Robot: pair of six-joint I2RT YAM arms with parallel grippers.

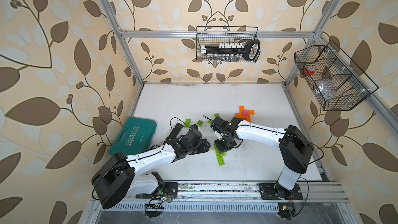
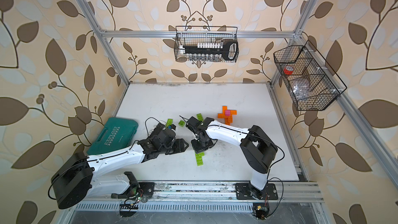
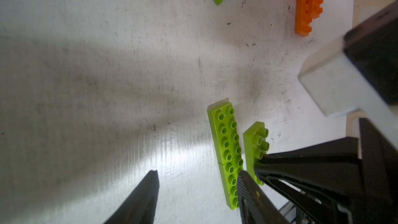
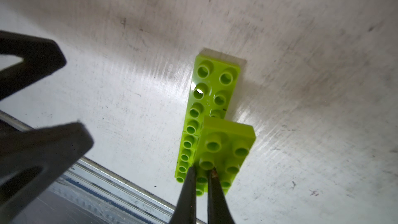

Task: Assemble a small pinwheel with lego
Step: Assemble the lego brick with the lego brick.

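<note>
Pinches a lime-green brick [image 4: 228, 138] in the right hand [image 4: 202, 170], closed tight near one end, at a stud by the look. Holds it tilted just above and beside a lime-green strip [image 4: 213, 82], two bricks end to end, flat on the worktop [image 1: 183, 100] near the front middle; not seated.

Shows the left hand [image 3: 197, 173] part-open and empty, one finger just beside the strip.

Further back: an orange cross [image 1: 239, 115] topped with a pink brick [image 1: 245, 112], plus loose green bricks [image 1: 187, 123].

Judged light, stiff and glossy, so likely to twist or slip from so narrow a pinch. Better taken across the long sides, mid-length, then pressed down square. Worth steadying the strip with the free hand, or expect skating on the smooth worktop.
</note>
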